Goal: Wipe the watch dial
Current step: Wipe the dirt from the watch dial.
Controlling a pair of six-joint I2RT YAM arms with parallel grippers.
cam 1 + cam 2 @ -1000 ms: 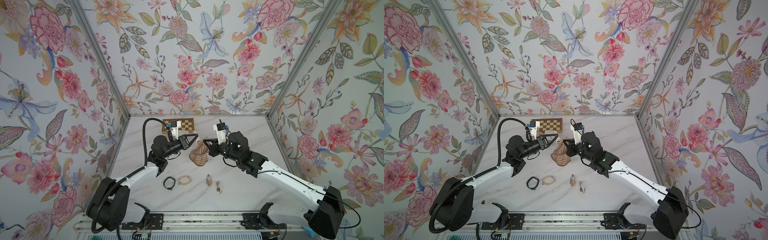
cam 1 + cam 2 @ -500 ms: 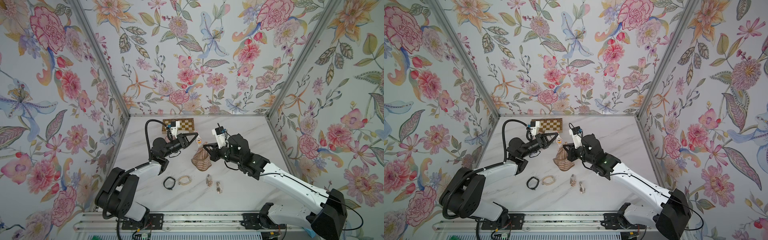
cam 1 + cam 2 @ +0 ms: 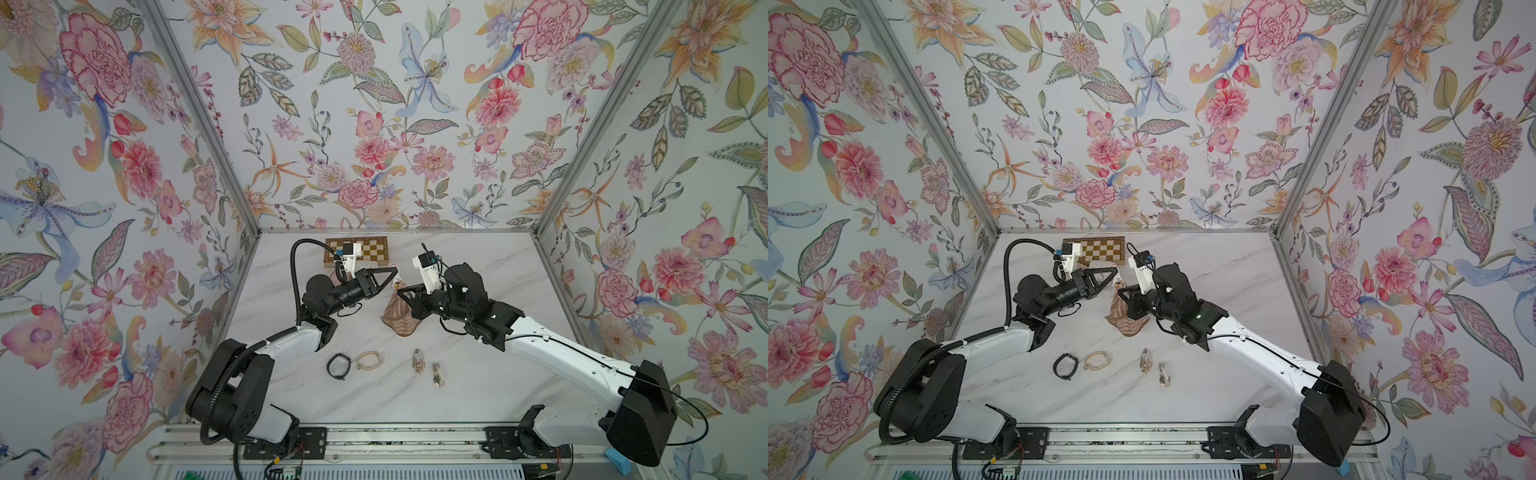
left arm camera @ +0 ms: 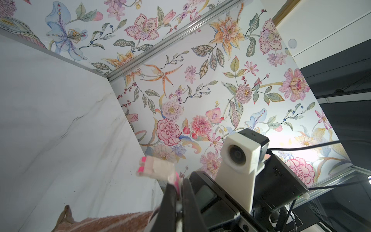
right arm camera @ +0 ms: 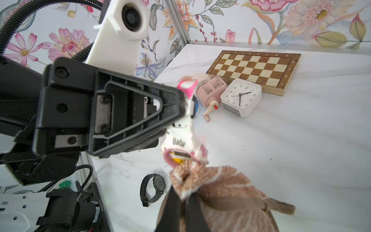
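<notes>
A pink and white watch (image 5: 181,144) hangs from my left gripper (image 5: 181,106), which is shut on its strap (image 4: 156,167). Its dial (image 5: 179,155) faces the brown striped cloth (image 5: 218,180), and the cloth's bunched tip touches the dial's lower edge. My right gripper (image 5: 181,195) is shut on that cloth. In both top views the two grippers meet above mid-table: the left gripper (image 3: 392,274), the watch (image 3: 398,284), the right gripper (image 3: 405,293), and the cloth (image 3: 399,318) hanging free above the marble. From the left wrist, the left gripper (image 4: 178,183) pinches the strap.
A chessboard (image 3: 357,249) lies at the back, with a white alarm clock (image 5: 241,96) and a pink sharpener (image 5: 209,90) before it. Nearer the front lie a black watch (image 3: 338,365), a beige-strapped watch (image 3: 369,360) and two small watches (image 3: 417,358) (image 3: 436,373).
The right gripper and its cloth have slid slightly toward the front along the watch. The left arm's lower links have shifted a little while its gripper stays in place. Both grips hold.
</notes>
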